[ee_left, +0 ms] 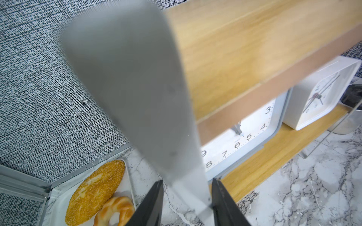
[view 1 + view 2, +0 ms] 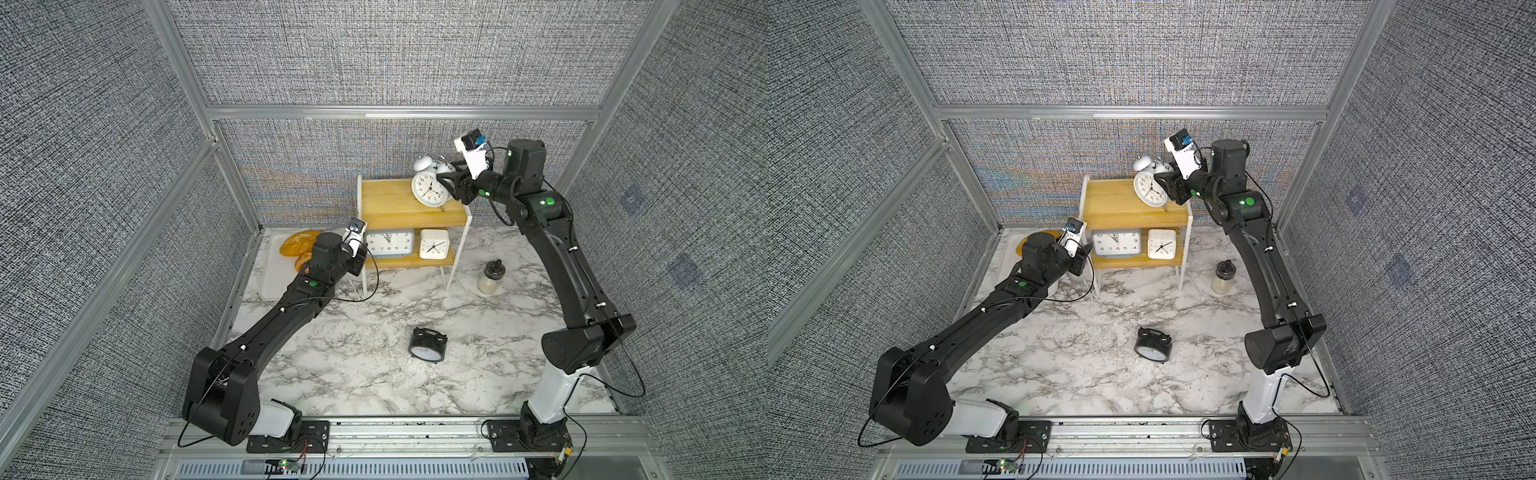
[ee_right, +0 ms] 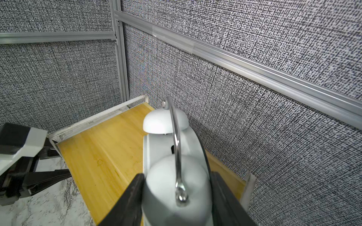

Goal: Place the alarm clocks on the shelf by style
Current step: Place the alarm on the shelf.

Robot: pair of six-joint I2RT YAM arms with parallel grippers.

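Note:
My right gripper (image 2: 446, 183) (image 3: 177, 175) is shut on the round white twin-bell clock (image 2: 428, 189) (image 3: 172, 137), held tilted over the right end of the shelf's top board (image 2: 390, 199) (image 3: 107, 146). On the lower board stand the grey-blue clock (image 2: 389, 243) (image 1: 244, 140) and the small white square clock (image 2: 434, 244) (image 1: 321, 94). The black twin-bell clock (image 2: 428, 345) (image 2: 1152, 345) lies on the marble table in front. My left gripper (image 1: 187, 181) (image 2: 359, 259) straddles the shelf's white front-left post (image 1: 176, 137), open, with a gap at one finger.
A small jar with a dark lid (image 2: 493, 276) stands right of the shelf. A white tray (image 2: 270, 286) with bread (image 2: 297, 243) lies at the back left, close to my left wrist. Grey fabric walls close in the table.

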